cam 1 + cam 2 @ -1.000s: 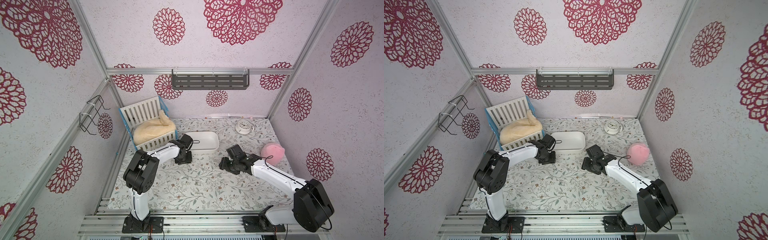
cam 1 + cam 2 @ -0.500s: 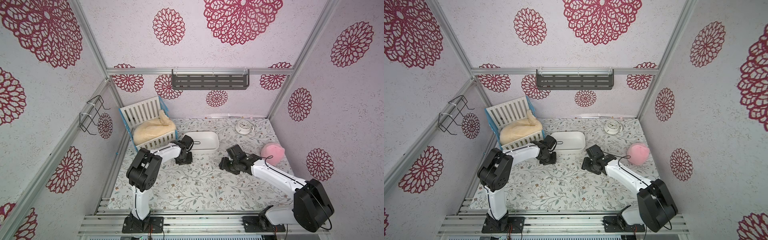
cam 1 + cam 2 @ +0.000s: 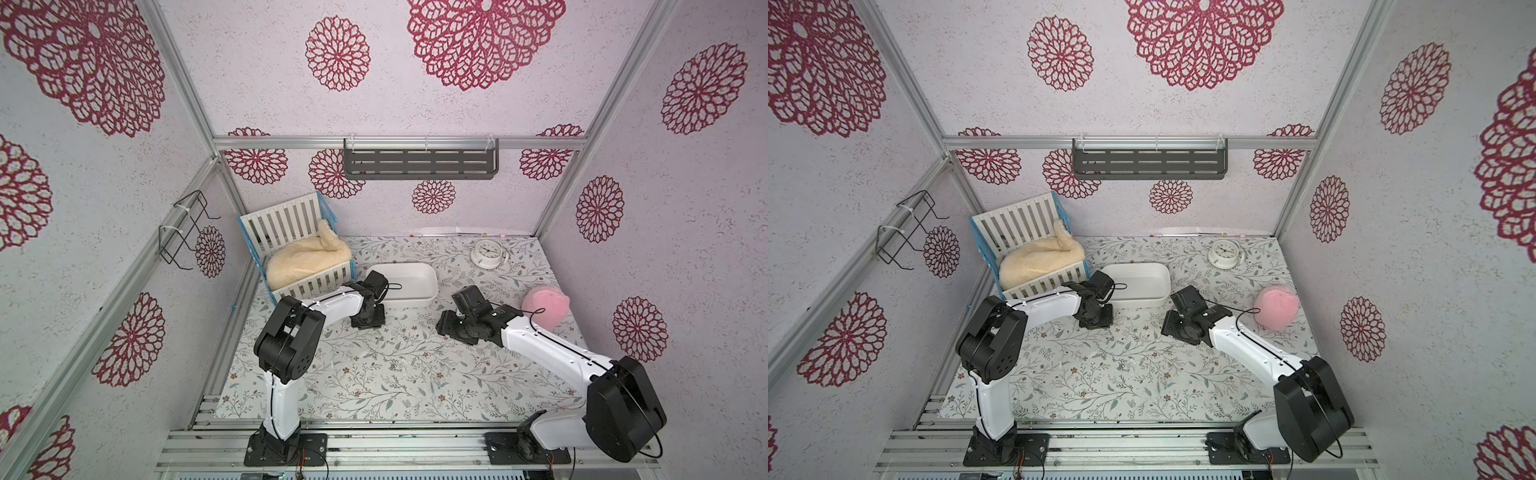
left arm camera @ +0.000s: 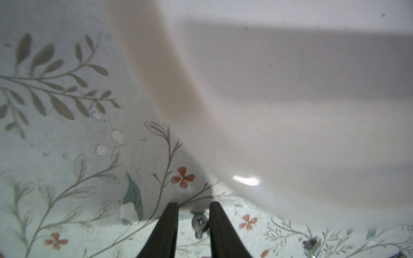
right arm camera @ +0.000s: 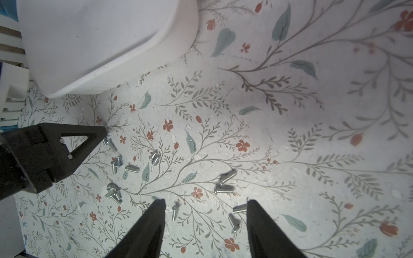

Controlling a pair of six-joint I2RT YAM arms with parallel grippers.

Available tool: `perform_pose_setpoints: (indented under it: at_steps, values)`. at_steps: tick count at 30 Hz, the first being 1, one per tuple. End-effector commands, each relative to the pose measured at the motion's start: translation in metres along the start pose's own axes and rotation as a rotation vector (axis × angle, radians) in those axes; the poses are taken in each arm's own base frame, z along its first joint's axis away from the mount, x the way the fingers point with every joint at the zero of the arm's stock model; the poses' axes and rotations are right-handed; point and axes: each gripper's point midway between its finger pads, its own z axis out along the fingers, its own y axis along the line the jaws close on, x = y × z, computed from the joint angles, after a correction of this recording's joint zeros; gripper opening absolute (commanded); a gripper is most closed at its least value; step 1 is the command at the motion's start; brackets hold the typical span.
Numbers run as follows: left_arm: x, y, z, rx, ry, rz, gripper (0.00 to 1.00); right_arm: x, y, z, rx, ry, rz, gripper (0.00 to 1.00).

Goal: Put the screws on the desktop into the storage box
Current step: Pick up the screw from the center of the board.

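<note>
A: What is nearest the front?
B: The metal rail (image 3: 374, 436), with both arm bases bolted to it; past it the desktop (image 3: 374, 390) runs bare between the two arms, so there is wide room there.
A: And the screws?
B: The screws (image 5: 131, 168) lie loose on the desktop in small clumps, short of the box; the right gripper (image 5: 205, 201) hangs over them with jaws spread wide, gripping nothing; a few screws lie under the gap.
A: The left one?
B: The left gripper (image 4: 194, 203) is down at the desktop just beside the box's near corner; its jaws stand a little apart with one screw (image 4: 199, 220) between them; it seems to touch one finger (image 4: 220, 225) and is clear of the other, so it is not pinched.
A: Where is the box?
B: The box (image 3: 411, 301) sits on the desktop just beyond both grippers; its left end is close to the crib (image 3: 291, 224), a tight spot; off its right end the desktop is open.
A: Farther back?
B: A pink ball (image 3: 544, 309) near the right wall; a clock (image 3: 487, 252) close to the back wall.
</note>
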Motion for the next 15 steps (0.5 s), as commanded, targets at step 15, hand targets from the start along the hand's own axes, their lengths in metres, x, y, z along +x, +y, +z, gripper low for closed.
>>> perform_pose_setpoints:
  at_steps: [15]
  values:
    - [0.030,0.010,0.010,-0.135,0.084,0.084,0.20,-0.007,0.008,-0.008,-0.028,-0.035,-0.017,0.61]
